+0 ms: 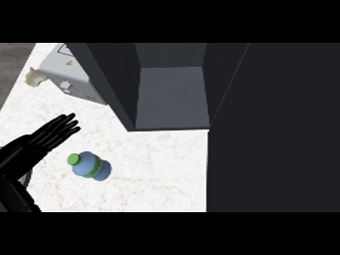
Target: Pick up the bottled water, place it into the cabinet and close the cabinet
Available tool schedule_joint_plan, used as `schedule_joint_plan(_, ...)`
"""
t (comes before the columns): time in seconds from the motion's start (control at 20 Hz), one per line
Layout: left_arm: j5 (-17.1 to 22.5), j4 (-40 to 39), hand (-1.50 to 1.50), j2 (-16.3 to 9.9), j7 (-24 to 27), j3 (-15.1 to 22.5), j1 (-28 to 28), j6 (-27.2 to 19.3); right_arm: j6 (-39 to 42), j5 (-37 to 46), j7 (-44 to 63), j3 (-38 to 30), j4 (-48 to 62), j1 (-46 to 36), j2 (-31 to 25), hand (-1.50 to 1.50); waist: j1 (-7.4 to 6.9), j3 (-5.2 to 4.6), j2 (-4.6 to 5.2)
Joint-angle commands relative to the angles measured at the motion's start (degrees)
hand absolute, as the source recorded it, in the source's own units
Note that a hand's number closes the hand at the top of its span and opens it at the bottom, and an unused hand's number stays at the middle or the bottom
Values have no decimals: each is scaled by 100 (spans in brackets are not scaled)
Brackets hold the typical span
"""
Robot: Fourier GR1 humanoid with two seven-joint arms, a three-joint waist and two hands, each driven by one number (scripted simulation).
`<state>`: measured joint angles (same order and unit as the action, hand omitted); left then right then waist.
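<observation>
marble counter (150, 164), bottled water (90, 165) just beside left hand (33, 147)

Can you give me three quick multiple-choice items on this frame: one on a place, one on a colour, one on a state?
1. Where is the bottled water?
A. Inside the cabinet
B. On the counter, in front of the open cabinet and to its left
C. Held in a hand

2. What colour is the bottle's cap?
A. Green
B. Red
C. White

3. What state is the cabinet in?
A. Shut
B. Open with the bottle inside
C. Open, with no bottle in the part that shows

Answers:
1. B: the bottle sits on the marble counter, beside the left hand and apart from it.
2. A: the round cap at the bottle's upper left end is green, above a blue body.
3. C: the cabinet's inside shows as a bare grey recess, and the bottle is still on the counter.
</observation>
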<state>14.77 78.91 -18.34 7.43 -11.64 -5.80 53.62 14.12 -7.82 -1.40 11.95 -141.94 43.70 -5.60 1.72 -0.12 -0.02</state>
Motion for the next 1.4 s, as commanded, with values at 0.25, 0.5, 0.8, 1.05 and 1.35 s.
schedule_joint_plan(0.25, -1673, -1928, -150, 258, 1926, 176, -668, -411, 123, -227, -64, -122, -597, 373, -74, -150, 9, -4, 24)
schedule_joint_plan(0.5, -2333, -2543, -150, 348, 2997, 499, -522, -1080, 251, -276, -177, -69, -897, 850, -117, -150, 36, -10, 20)
schedule_joint_plan(0.8, -2293, -3656, -150, -20, 3504, 736, -762, -595, 459, -149, -444, 22, -870, 1160, -181, -150, 117, -20, 35)
schedule_joint_plan(1.05, -2365, -4049, -150, 166, 3776, 1184, -936, -460, 432, -112, -614, 104, -515, 1023, -78, -150, 65, -19, 50)
schedule_joint_plan(1.35, -2244, -4590, -150, 269, 4157, 1297, -1143, -579, 573, -147, -933, -130, -281, 1181, -179, -150, 66, -13, 41)
